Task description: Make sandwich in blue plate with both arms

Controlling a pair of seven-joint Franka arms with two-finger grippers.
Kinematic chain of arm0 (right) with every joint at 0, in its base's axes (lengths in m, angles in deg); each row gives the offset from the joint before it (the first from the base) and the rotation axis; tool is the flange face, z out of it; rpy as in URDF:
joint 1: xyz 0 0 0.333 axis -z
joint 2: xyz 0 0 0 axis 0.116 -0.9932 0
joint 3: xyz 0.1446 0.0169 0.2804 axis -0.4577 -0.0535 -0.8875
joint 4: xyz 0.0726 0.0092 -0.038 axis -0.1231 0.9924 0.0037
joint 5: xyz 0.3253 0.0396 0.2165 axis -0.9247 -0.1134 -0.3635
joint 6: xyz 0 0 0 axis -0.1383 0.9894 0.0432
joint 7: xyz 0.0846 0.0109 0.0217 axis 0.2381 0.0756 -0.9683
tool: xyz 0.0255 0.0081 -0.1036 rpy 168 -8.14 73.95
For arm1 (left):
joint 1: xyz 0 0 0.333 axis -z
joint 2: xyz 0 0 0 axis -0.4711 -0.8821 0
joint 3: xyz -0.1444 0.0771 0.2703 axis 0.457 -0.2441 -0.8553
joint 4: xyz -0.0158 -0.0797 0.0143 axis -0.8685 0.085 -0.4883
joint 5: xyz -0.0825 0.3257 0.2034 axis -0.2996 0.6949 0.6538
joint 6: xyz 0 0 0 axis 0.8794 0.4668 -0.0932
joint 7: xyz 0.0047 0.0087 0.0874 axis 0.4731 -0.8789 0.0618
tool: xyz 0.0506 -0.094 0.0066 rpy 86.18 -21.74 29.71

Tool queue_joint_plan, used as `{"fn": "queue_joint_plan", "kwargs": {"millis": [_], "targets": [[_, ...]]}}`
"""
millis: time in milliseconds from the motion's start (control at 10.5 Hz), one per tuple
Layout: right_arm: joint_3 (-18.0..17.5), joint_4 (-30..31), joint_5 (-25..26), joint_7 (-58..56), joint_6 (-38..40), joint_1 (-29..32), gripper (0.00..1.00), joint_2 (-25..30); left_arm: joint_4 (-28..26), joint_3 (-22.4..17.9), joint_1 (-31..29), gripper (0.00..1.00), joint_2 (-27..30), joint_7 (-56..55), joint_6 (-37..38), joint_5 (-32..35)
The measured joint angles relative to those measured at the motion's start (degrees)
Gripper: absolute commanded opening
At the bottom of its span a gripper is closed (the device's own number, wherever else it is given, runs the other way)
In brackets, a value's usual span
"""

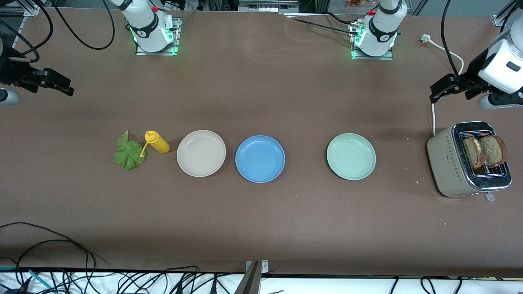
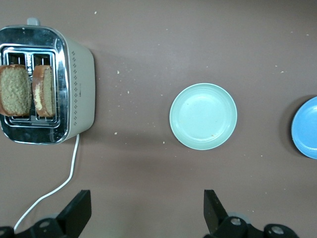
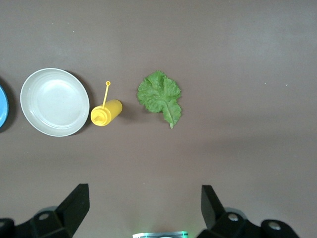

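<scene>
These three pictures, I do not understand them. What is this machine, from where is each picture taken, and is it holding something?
You see two white robot arms at a brown table. The big picture comes from a high camera facing them. Each small picture comes from a camera on one arm's wrist, looking down.

The left gripper hangs open over the table near the toaster. The right gripper hangs open over the other end, near the lettuce leaf. Neither holds anything.

In a row on the table lie the lettuce leaf, a yellow squeeze bottle, a beige plate, the blue plate and a pale green plate. All three plates are bare. Two bread slices stand in the toaster.
</scene>
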Motion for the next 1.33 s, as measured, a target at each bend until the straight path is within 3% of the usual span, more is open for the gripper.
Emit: {"fn": "queue_joint_plan", "kwargs": {"millis": [285,570,1330], "targets": [[0.1,0.0,0.0,0.0,0.0,0.0,1.00,0.0,-0.1,-0.2,-4.4,1.00,-3.0,0.2,-1.3,0.8],[0.1,0.0,0.0,0.0,0.0,0.0,1.00,0.0,-0.1,-0.1,-5.4,1.00,-7.7,0.8,-3.4,9.3],[0.1,0.0,0.0,0.0,0.0,0.0,1.00,0.0,-0.1,-0.3,-12.3,1.00,-20.0,7.0,-13.3,10.0]]}}
